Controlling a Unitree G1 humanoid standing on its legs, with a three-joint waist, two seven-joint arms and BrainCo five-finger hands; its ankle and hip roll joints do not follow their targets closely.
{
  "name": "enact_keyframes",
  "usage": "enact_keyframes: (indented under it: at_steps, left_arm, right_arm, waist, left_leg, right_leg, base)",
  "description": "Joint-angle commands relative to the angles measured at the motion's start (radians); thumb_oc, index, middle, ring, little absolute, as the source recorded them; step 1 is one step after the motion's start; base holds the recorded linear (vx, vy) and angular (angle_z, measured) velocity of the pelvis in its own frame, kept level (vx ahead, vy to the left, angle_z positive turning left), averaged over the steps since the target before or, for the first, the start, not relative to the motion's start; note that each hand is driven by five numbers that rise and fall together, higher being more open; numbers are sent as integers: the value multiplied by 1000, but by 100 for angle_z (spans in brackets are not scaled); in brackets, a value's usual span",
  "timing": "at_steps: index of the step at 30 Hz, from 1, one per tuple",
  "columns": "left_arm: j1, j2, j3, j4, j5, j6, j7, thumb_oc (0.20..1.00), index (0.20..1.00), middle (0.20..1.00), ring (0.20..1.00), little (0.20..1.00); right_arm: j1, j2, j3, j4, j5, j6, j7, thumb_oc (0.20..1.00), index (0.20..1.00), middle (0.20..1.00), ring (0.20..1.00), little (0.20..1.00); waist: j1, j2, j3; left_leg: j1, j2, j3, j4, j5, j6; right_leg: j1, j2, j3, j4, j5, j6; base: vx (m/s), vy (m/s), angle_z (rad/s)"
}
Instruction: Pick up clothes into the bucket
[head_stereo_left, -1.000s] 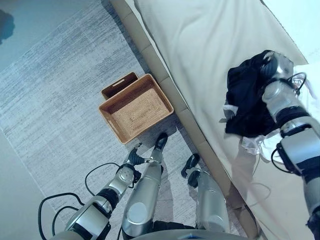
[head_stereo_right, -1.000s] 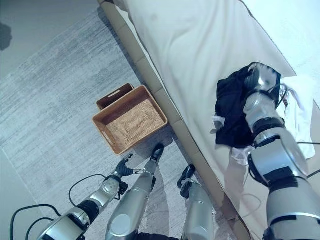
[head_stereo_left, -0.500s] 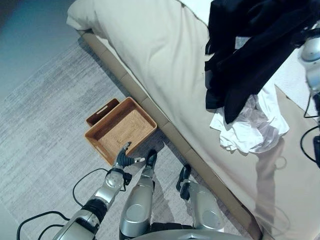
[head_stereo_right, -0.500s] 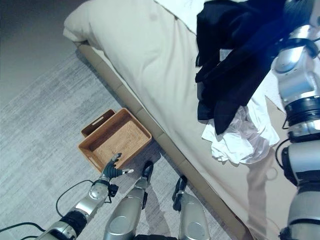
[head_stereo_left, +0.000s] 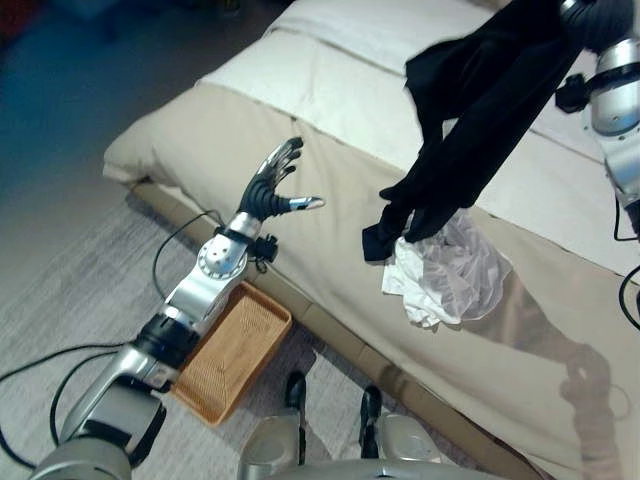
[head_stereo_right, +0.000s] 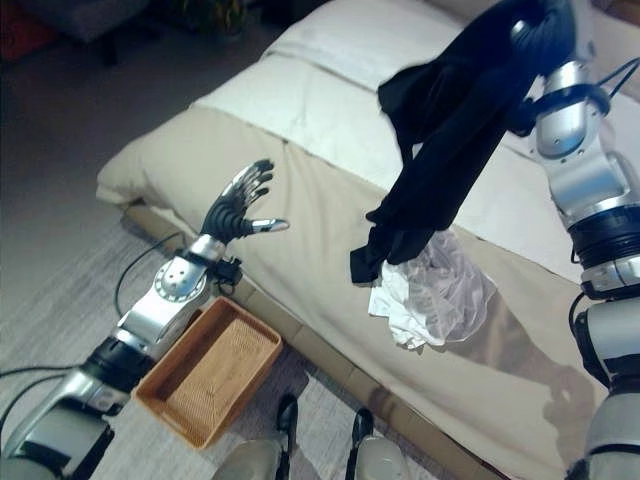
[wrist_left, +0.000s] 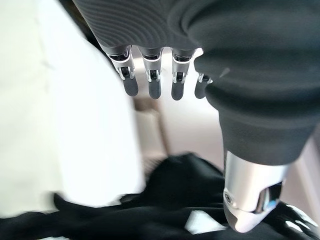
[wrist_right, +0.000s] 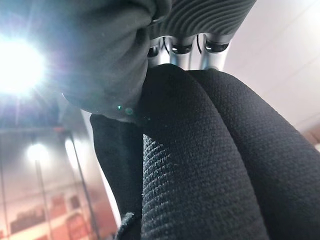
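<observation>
A black garment (head_stereo_left: 480, 110) hangs in the air over the bed, gripped at its top by my right hand (head_stereo_right: 545, 22); in the right wrist view the black cloth (wrist_right: 200, 150) bulges out from under the curled fingers. Its lower end dangles just above a crumpled white garment (head_stereo_left: 440, 272) lying on the bed. My left hand (head_stereo_left: 275, 185) is raised over the bed's near side, open with fingers (wrist_left: 152, 80) spread and straight, holding nothing. The woven brown basket (head_stereo_right: 205, 370) stands on the floor against the bed's edge, below my left forearm, with nothing inside.
The bed (head_stereo_left: 330, 110) has a beige cover with white sheets toward the far side. Its low padded base (head_stereo_left: 340, 330) runs diagonally beside the basket. A grey rug (head_stereo_left: 60, 300) covers the floor on the left.
The camera has tilted up toward the bed. My left hand rose from the floor by the basket to above the bed. The right hand lifted the black garment higher, off the white one.
</observation>
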Motion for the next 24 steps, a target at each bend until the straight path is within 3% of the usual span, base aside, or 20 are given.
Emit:
enact_keyframes:
  at_steps: [1, 6, 11, 18, 24]
  left_arm:
    - [-33, -10, -37, 25, -52, -49, -9, 1000, 1000, 1000, 1000, 1000]
    - [-223, -2, -181, 78, -97, -19, -40, 1000, 1000, 1000, 1000, 1000]
    - [-281, -36, -226, 137, -102, -8, -43, 1000, 1000, 1000, 1000, 1000]
    - [-327, -203, -225, 367, 29, 46, 10, 1000, 1000, 1000, 1000, 1000]
    - [-352, -286, -251, 452, 17, 73, -1, 1000, 1000, 1000, 1000, 1000]
  right_arm:
    - [-15, -20, 46, -78, 58, -43, 32, 200, 200, 200, 200, 200]
    - [-43, 10, 154, -120, 105, -37, 112, 200, 200, 200, 200, 200]
    - [-41, -6, 193, -199, 130, -40, 153, 200, 200, 200, 200, 200]
    - [6, -34, 181, -374, 169, -61, 194, 200, 200, 200, 200, 200]
    - [38, -28, 144, -486, 218, -75, 207, 200, 200, 200, 200, 200]
  waist:
    - [-7, -46, -119]
    - [-22, -30, -166]
    - [-29, -21, -183]
    - [-48, -10, -190]
    - [-55, -1, -189]
  left_leg:
    - [8, 7, 22, 64, -114, 11]
    - [51, 13, 52, 73, -132, 12]
    - [67, 17, 60, 70, -133, 6]
    - [81, 19, 57, 63, -128, 2]
    - [85, 20, 51, 58, -122, 0]
  right_leg:
    - [-36, -27, 11, 35, 20, 44]
    - [7, -18, 49, 7, 24, 47]
    - [32, -17, 53, -15, 26, 47]
    - [61, -18, 40, -36, 27, 42]
    - [74, -18, 27, -46, 31, 42]
  base:
    - [69, -18, -33]
    - [56, -18, -25]
    - [17, -11, -10]
    - [0, 0, 0]
    - [0, 0, 0]
